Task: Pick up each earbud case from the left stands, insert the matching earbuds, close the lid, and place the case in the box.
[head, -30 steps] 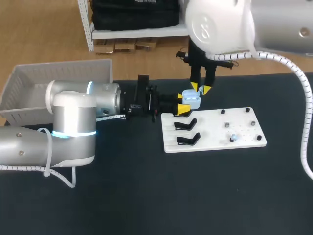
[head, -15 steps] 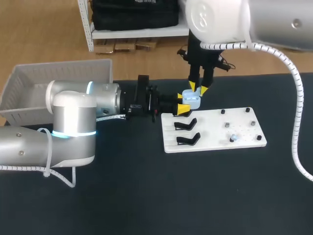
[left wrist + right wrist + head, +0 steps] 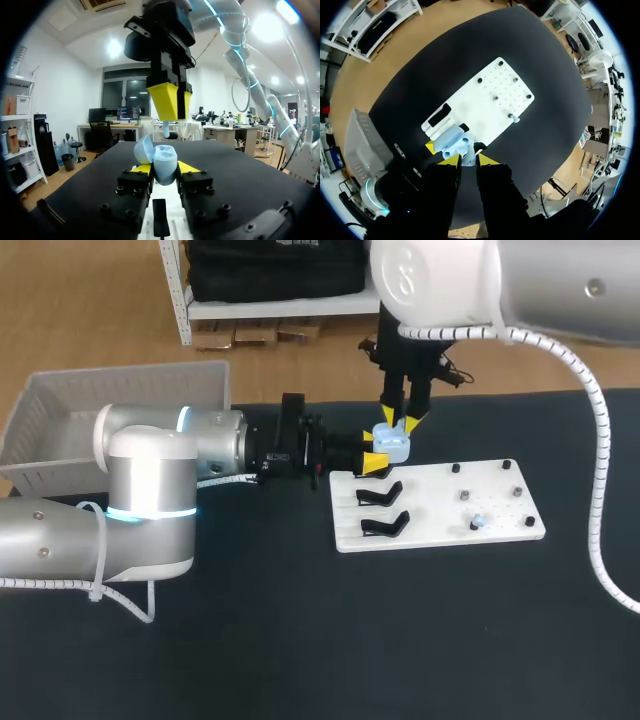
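Earbud case (image 3: 392, 446): pale blue, clamped by the left gripper (image 3: 164, 169), one yellow tip pressed on each side. We note the lid hinged open, tilted up and to one side of the body. We cannot tell whether any earbud sits inside.

Right gripper (image 3: 400, 419): hangs directly above the case, pointing straight down at it, close but apart from it. It grips a small pale blue piece.

White board (image 3: 440, 502): lies under and ahead of the left gripper. The case is held above the board corner nearest that gripper. Two black stands (image 3: 381, 494) sit on the board just beside the left gripper, and in the left wrist view one shows directly under it. Further ahead the board carries a few small pegs (image 3: 456, 469). A small pale piece (image 3: 478, 523) lies among them, too small to identify.

Box (image 3: 60, 430): white slatted basket, well behind the left gripper, beside its arm at a corner of the table (image 3: 300, 640). Its inner walls and floor show.

Edges: the table's far edge runs just behind the right gripper. Dark tabletop borders the board on all sides, widest on the side away from the right gripper.
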Available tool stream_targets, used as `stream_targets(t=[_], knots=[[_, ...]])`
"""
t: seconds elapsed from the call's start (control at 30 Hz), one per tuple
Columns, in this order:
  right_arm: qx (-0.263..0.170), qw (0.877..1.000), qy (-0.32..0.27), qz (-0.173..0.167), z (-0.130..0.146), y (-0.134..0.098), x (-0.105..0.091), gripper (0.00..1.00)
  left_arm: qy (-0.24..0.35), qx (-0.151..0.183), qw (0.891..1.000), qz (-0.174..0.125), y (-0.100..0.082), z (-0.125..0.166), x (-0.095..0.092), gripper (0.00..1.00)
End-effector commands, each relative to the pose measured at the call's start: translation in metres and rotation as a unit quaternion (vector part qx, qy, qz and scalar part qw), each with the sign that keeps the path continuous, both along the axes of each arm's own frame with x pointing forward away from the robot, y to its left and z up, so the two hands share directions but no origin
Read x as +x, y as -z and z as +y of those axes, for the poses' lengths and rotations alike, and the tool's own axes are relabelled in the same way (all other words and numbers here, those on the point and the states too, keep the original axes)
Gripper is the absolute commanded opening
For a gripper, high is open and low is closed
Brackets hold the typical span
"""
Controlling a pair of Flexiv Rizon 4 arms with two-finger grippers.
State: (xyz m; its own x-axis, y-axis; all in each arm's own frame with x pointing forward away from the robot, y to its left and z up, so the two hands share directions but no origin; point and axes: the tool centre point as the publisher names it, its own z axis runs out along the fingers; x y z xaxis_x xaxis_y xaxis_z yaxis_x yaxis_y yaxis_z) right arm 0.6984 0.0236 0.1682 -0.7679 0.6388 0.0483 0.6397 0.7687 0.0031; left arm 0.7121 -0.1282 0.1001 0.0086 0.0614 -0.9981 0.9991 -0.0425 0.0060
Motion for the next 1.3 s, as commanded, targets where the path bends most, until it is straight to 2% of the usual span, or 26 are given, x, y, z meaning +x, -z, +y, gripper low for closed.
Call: stream_targets(t=[0.03, 0.43, 1.3], knots=[[0.000, 1.000, 0.012, 0.001, 0.003, -0.001, 0.001, 0.00, -0.001, -0.002, 1.000, -0.002, 0.001, 0.000, 0.000, 0.00], [0.005, 0.999, 0.050, 0.008, 0.006, -0.001, 0.002, 0.00, -0.001, -0.002, 1.000, -0.002, 0.001, 0.000, 0.000, 0.00], [-0.001, 0.998, 0.058, 0.009, 0.011, 0.009, 0.003, 0.00, -0.001, -0.002, 1.000, -0.002, 0.001, 0.000, 0.000, 0.00]])
